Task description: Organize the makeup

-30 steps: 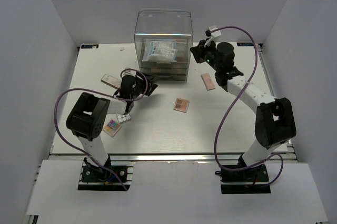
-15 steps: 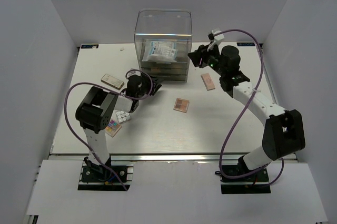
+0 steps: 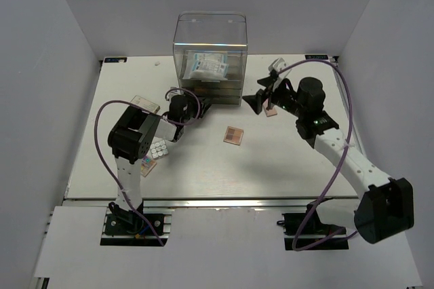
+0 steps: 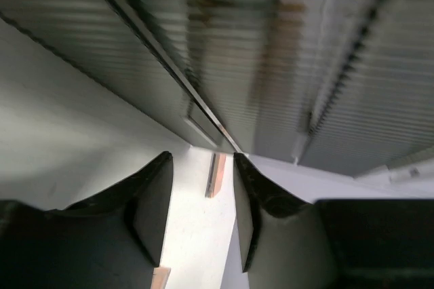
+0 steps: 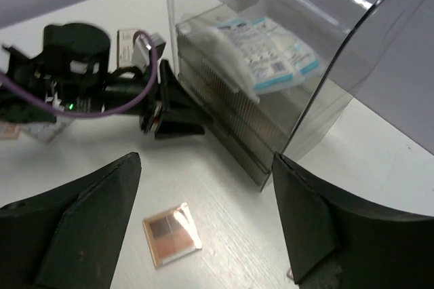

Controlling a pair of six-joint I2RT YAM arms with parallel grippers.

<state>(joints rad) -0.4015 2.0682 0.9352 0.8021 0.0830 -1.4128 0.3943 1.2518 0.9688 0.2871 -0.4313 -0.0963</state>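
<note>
Top external view had the left tool [image 3: 196,108] nosed right up to the front of the clear drawer box [image 3: 210,31], jaws apart with nothing between them. The right tool [image 3: 261,98] was spread wide and empty too, hovering over a peach palette [image 3: 271,112] just right of the box. The white-blue packet [image 3: 207,66] sat in the box's top section. Another small peach palette [image 3: 233,135] lay mid-worktop [image 3: 285,167]. The white pan palette [image 3: 157,148] and the multicoloured palette [image 3: 144,163] were by the left arm.

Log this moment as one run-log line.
left gripper: open, at drawer box front | right gripper: open, empty | packet: in drawer box | square palette: on table
</note>
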